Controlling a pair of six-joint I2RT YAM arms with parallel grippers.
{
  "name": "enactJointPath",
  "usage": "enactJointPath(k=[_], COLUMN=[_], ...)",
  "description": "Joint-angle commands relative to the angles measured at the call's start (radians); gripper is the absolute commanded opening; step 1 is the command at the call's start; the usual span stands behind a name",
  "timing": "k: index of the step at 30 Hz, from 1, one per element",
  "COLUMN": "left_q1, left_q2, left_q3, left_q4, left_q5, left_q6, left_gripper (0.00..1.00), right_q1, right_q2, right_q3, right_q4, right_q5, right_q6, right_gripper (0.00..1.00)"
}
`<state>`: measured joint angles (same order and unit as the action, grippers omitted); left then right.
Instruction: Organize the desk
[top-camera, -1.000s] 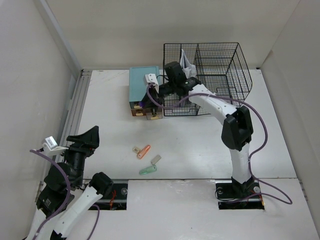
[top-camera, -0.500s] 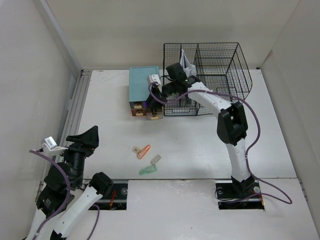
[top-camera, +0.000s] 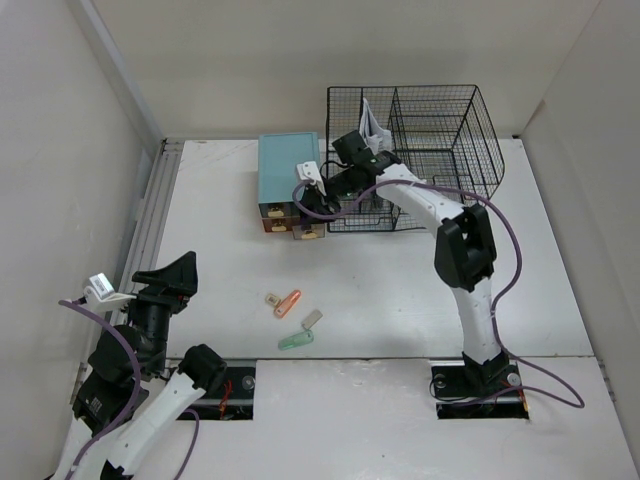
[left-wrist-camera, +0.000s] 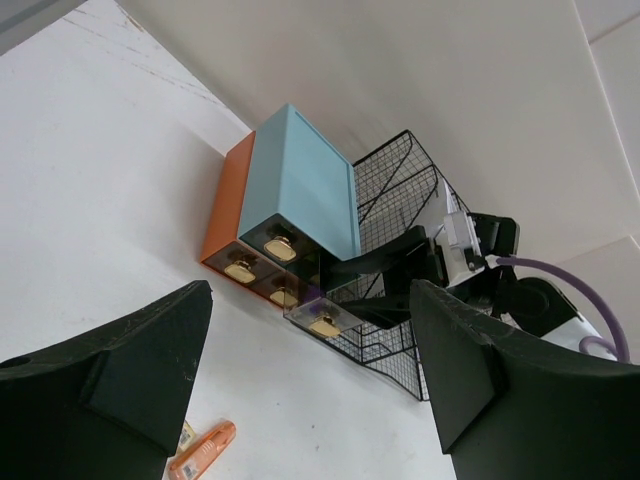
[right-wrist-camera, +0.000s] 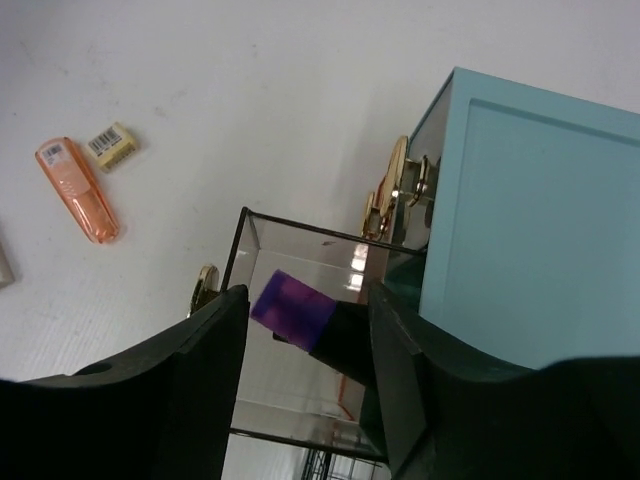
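Observation:
The white desk (top-camera: 400, 290) carries a teal-topped drawer box (top-camera: 288, 170) whose lower right drawer (right-wrist-camera: 300, 400) is pulled out. My right gripper (top-camera: 310, 200) hovers over that clear drawer, its jaws apart. In the right wrist view a purple-and-black piece (right-wrist-camera: 292, 306) sits between the right gripper's (right-wrist-camera: 308, 300) fingers, slightly blurred, inside the drawer's outline. The left gripper (top-camera: 175, 275) stays at the near left, open and holding nothing. In its own view the left gripper (left-wrist-camera: 310, 295) faces the drawer box (left-wrist-camera: 300, 190).
A black wire rack (top-camera: 430, 140) stands behind the right arm, touching the drawer box. Loose on the near middle lie an orange piece (top-camera: 288, 302), a small eraser (top-camera: 271, 299), a beige piece (top-camera: 312, 319) and a green piece (top-camera: 296, 341). A ribbed rail (top-camera: 150, 220) runs along the left edge.
The right gripper has moved down and a little to the right from over the box's front edge to over the open drawer, and its jaws have widened. The left arm has stayed still.

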<state>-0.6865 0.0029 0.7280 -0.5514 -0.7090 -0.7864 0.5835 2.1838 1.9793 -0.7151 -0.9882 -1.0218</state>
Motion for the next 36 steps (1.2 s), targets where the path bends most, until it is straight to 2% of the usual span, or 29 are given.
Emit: enactJointPath(k=[1, 3, 6, 7, 10, 13, 14, 17, 19, 21, 27, 30, 33, 36], left_q1=[-0.002, -0.002, -0.002, -0.002, -0.002, -0.002, -0.002, -0.002, -0.002, -0.002, -0.002, -0.002, -0.002, -0.002], left_q2=[-0.201, -0.201, -0.201, -0.201, -0.201, -0.201, -0.201, -0.201, -0.201, -0.201, -0.182, -0.172, -0.172, -0.162], left_q3=[0.016, 0.016, 0.016, 0.016, 0.016, 0.016, 0.016, 0.016, 0.016, 0.005, -0.064, -0.105, -0.134, -0.144], left_q4=[0.01, 0.01, 0.01, 0.01, 0.01, 0.01, 0.01, 0.01, 0.01, 0.019, 0.077, 0.105, 0.128, 0.128], left_q5=[-0.01, -0.01, -0.01, -0.01, -0.01, -0.01, -0.01, -0.001, -0.001, 0.022, 0.088, 0.109, 0.131, 0.131], left_q6=[0.01, 0.001, 0.001, 0.001, 0.001, 0.001, 0.001, 0.001, 0.001, 0.001, -0.037, -0.057, -0.066, -0.077], left_gripper=[0.78, 0.78, 0.78, 0.78, 0.78, 0.78, 0.78, 0.78, 0.78, 0.78, 0.77, 0.77, 0.82, 0.93], right_q1=[0.001, 0.022, 0.051, 0.052, 0.076, 0.076, 0.076, 0.085, 0.096, 0.117, 0.19, 0.213, 0.213, 0.222], right_q2=[-0.097, -0.136, -0.215, -0.241, -0.331, -0.312, -0.294, -0.208, -0.196, -0.196, -0.236, -0.259, -0.246, -0.236], right_q3=[-0.011, -0.011, -0.066, -0.091, -0.203, -0.186, -0.174, -0.135, -0.171, -0.21, -0.335, -0.372, -0.372, -0.361], right_q4=[-0.02, -0.02, 0.041, 0.096, 0.19, 0.117, 0.027, -0.105, -0.127, -0.055, 0.193, 0.313, 0.393, 0.442], right_q5=[-0.001, -0.001, 0.046, 0.055, 0.089, 0.047, 0.034, 0.034, 0.062, 0.12, 0.466, 0.563, 0.657, 0.747], right_q6=[-0.044, -0.031, 0.043, 0.06, 0.147, 0.158, 0.146, 0.068, 0.057, 0.057, 0.247, 0.314, 0.364, 0.396], right_gripper=[0.57, 0.55, 0.31, 0.18, 0.03, 0.01, 0.0, 0.0, 0.0, 0.0, 0.0, 0.0, 0.0, 0.0])
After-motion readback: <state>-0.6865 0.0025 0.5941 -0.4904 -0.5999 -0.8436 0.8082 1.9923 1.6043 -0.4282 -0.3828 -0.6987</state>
